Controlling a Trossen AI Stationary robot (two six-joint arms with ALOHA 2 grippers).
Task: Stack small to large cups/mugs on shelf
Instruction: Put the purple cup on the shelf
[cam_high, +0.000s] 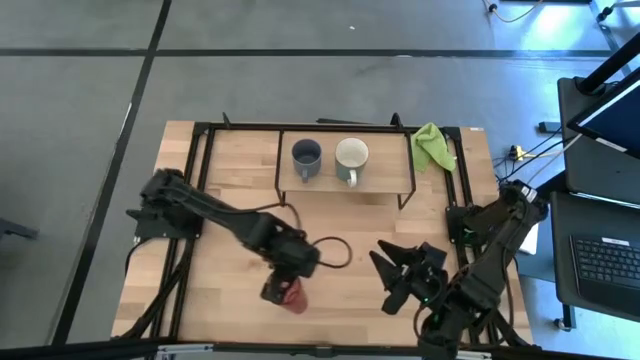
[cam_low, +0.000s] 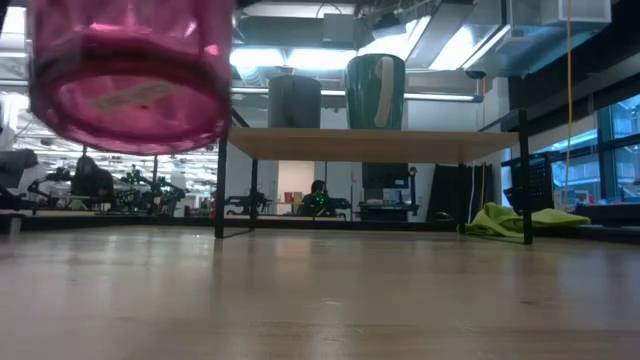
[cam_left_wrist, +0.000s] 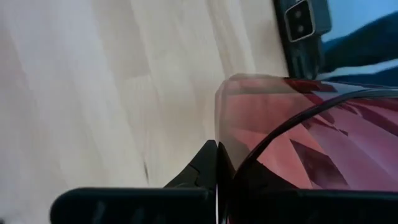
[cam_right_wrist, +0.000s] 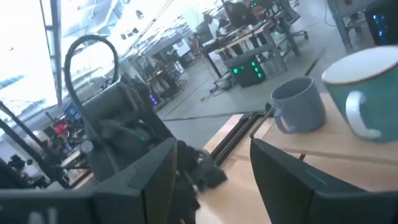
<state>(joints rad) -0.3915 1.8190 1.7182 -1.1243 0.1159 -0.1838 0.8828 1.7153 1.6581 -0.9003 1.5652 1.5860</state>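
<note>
Left pincer (cam_high: 290, 291) grasping tumbler (cam_high: 293, 295) above desk (cam_high: 340, 225), right pincer (cam_high: 398, 270) released: you set it on table in front of shelf, upright.

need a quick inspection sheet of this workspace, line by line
surface: wooden table, bare boards in front of the shelf
job's things: grey mug and green mug side by side on the shelf; red tumbler lifted off the table
clutter: green cloth at the shelf's right end
grippers: left gripper shut on the tumbler; right gripper open, empty, near the front edge
cables: dark cable looping by the left arm; more on the floor at the right
surroundings: laptop on a side table; a person far behind
</note>
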